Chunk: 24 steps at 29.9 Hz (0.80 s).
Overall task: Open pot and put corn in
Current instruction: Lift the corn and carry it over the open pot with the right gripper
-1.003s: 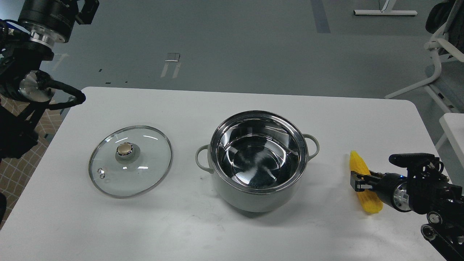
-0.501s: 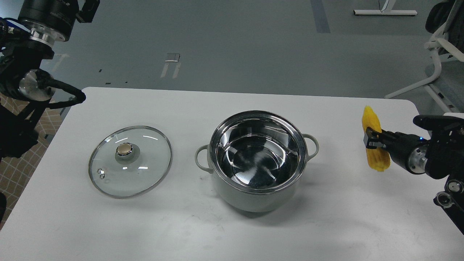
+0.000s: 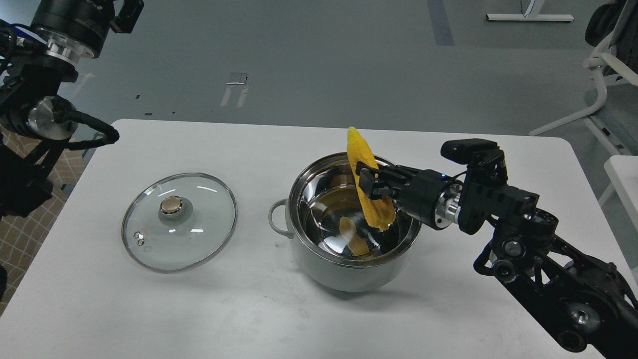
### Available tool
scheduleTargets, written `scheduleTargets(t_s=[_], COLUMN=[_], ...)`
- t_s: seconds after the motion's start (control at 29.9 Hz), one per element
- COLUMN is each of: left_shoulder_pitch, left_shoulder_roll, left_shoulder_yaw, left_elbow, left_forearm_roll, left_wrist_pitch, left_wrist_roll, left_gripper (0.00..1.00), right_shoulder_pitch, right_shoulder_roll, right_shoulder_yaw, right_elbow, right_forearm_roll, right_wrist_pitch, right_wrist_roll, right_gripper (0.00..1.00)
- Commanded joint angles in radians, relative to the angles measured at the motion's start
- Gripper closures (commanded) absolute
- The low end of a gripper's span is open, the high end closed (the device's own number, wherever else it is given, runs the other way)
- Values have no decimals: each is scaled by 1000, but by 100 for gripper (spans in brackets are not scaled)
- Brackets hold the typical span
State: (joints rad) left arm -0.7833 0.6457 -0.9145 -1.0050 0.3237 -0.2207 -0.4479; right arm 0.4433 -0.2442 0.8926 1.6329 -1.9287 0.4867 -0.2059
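The pale grey pot stands open at the table's middle, its shiny steel inside showing. My right gripper reaches in from the right and is shut on the yellow corn cob, holding it over the pot's opening, tapered end up and lower end inside the rim. The corn's yellow reflection shows on the pot's floor. The glass lid with its brass knob lies flat on the table left of the pot. My left arm is raised at the far left edge; its gripper's fingers are out of view past the top edge.
The white table has bare surface in front of the pot and to its right. A white chair stands beyond the table's right corner. Grey floor lies behind the table.
My right gripper lifted the corn from the table at the right, carried it left and now holds it over the pot's opening. The lid, the pot and the left arm have not moved.
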Motion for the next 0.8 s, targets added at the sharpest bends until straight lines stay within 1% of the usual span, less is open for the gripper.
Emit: scheduleTargets(t_s=[0.0, 0.07, 0.1, 0.13, 0.2, 0.23, 0.3, 0.43, 0.5, 0.53, 0.77], left_shoulder_pitch=[3, 3, 3, 1, 1, 1, 1, -2, -4, -4, 1], left_shoulder_roll=[2, 0, 0, 0, -1, -1, -1, -1, -3, -6, -8], left_shoulder_yaw=[0, -1, 0, -1, -1, 0, -1, 0, 0, 0, 0], left_elbow=[-1, -1, -1, 0, -1, 0, -1, 0, 0, 0, 2], left_forearm_roll=[0, -2, 0, 0, 0, -2, -2, -2, 0, 0, 0], left_wrist_pitch=[-2, -2, -2, -2, -2, -2, -2, -2, -2, -2, -3], left_wrist_roll=[0, 0, 0, 0, 0, 0, 0, 0, 0, 0, 0], left_gripper=[2, 2, 2, 2, 2, 2, 2, 2, 2, 2, 2], right_shoulder_pitch=[14, 15, 15, 15, 14, 14, 15, 17, 15, 15, 14], right_shoulder_roll=[19, 19, 17, 16, 14, 14, 14, 14, 14, 14, 14], right_shoulder_yaw=[-50, -50, -50, -50, -50, -49, -49, -47, -47, -49, -44], right_elbow=[-21, -31, -31, -27, -24, -18, -16, -7, -5, -5, -7], right_forearm_roll=[-12, -12, -10, -9, -7, -6, -4, -4, -3, -3, -4], right_wrist_pitch=[-3, -10, -11, -11, -11, -13, -13, -13, -13, -13, -16], right_wrist_roll=[0, 2, 3, 5, 8, 10, 11, 13, 13, 13, 13], right_gripper=[96, 78, 73, 65, 59, 48, 38, 24, 21, 16, 10])
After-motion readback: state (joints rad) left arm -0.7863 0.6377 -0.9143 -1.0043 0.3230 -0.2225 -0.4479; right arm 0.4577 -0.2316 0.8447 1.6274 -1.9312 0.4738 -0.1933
